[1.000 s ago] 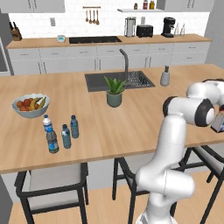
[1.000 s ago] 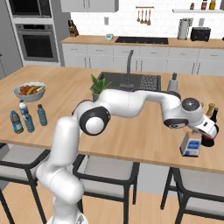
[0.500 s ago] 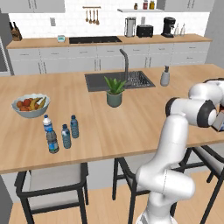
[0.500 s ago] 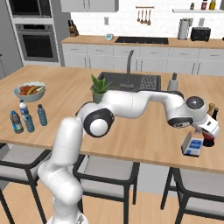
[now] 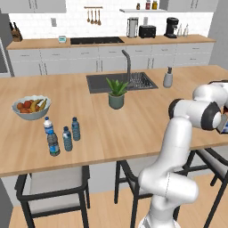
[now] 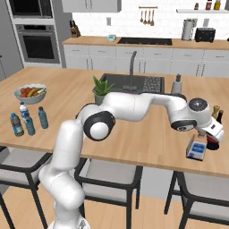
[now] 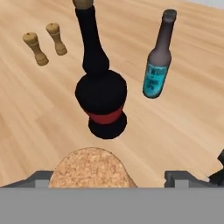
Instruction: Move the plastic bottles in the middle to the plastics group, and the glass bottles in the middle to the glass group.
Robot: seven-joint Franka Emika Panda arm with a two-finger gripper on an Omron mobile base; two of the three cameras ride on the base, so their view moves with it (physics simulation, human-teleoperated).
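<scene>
My gripper (image 7: 111, 178) hangs over the right end of the island, jaws wide apart and straddling the round cork top of a bottle (image 7: 89, 168) without touching it. The gripper (image 6: 214, 135) also appears from the right base, but from the left base (image 5: 221, 121) only the arm shows. Just ahead stand a black glass bottle with a red band (image 7: 101, 98) and a dark bottle with a teal label (image 7: 156, 65). Far away, at the island's left end, the plastics group of blue-capped bottles (image 5: 67, 138) (image 6: 29, 123) stands together.
Two wooden shakers (image 7: 35, 48) stand beyond the glass bottles. The blue-and-white cork-topped bottle sits at the island's near edge under the hand. A fruit bowl (image 5: 30, 107), a potted plant (image 5: 116, 93) and the sink (image 5: 120, 82) lie further along the island.
The jaws have spread wide and let go of the cork-topped bottle. The arm has barely shifted.
</scene>
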